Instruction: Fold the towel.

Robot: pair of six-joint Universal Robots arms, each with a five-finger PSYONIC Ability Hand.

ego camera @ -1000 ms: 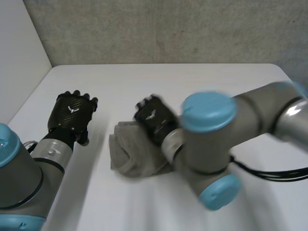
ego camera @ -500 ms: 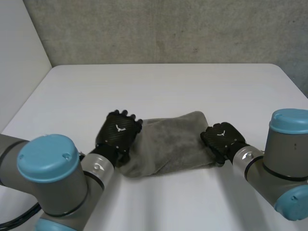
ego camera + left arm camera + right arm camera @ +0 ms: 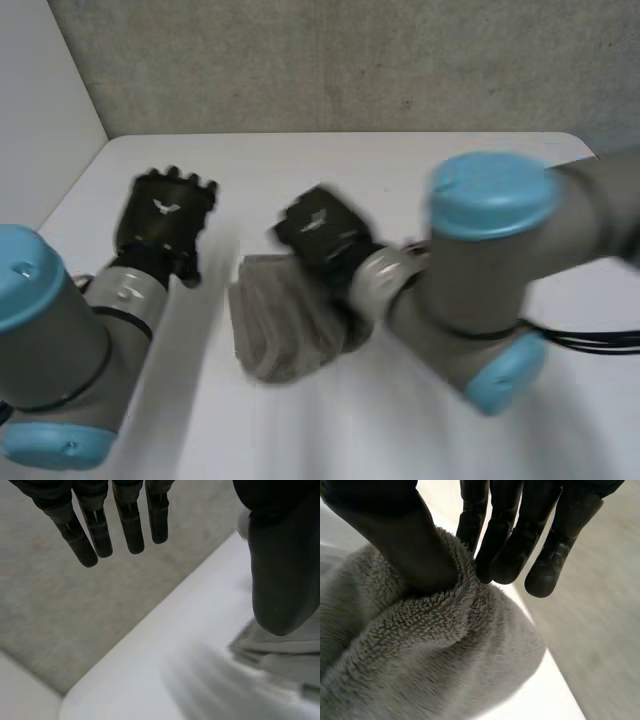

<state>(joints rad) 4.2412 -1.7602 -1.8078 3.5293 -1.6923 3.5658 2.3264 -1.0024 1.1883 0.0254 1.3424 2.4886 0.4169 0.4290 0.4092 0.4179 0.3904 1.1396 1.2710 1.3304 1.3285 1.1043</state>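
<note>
On the table (image 3: 400, 170) beside the open left hand (image 3: 165, 215), the right hand (image 3: 318, 235) seemingly pinches the towel (image 3: 285, 330).

Grey fluffy towel (image 3: 285, 325) bunched, folded over itself, on table middle.

Towel (image 3: 285, 330) on table (image 3: 400, 170), right robot hand (image 3: 318, 232) atop, left robot hand (image 3: 165, 212) beside.

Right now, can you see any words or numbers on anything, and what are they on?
No words or numbers can be read.
Left robot hand: a small white mark on its back, too blurred to read.
Right robot hand: a small white mark on its back, too blurred to read.
The towel and the table carry no writing.
</note>
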